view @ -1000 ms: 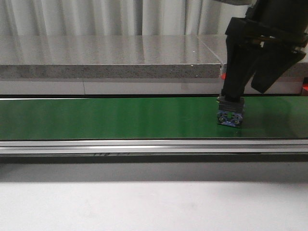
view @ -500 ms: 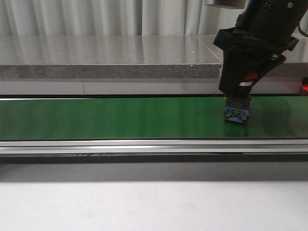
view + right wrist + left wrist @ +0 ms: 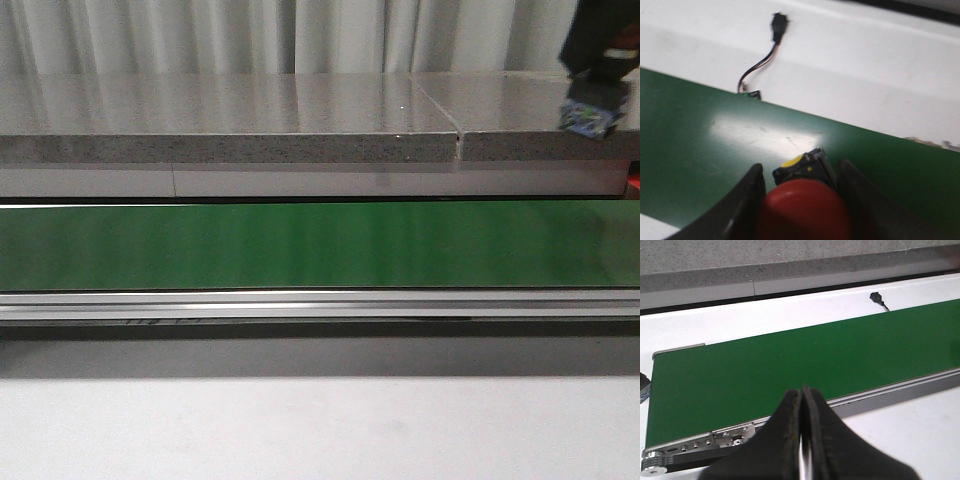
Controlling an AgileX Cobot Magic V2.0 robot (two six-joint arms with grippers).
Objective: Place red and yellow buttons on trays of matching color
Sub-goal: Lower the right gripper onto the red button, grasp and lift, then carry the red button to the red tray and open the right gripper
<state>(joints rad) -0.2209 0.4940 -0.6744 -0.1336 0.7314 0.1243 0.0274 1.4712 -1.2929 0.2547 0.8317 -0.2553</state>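
My right gripper is shut on a red button, whose dome fills the space between the two black fingers. The button's dark base points down at the green conveyor belt. In the front view the right gripper hangs at the top right corner, high above the belt, with the button's blue-grey base showing under it. My left gripper is shut and empty, over the belt's near rail. No yellow button is in view, and only the edge of a red tray shows at the right edge of the front view, behind the belt.
A grey stone ledge runs behind the belt. A small black connector on a thin cable lies on the white surface beyond the belt's far edge. The belt's end roller and aluminium side rail border it.
The right gripper closed on the button standing on the belt, then lifted it up and to the right. The belt is now bare in the front view.
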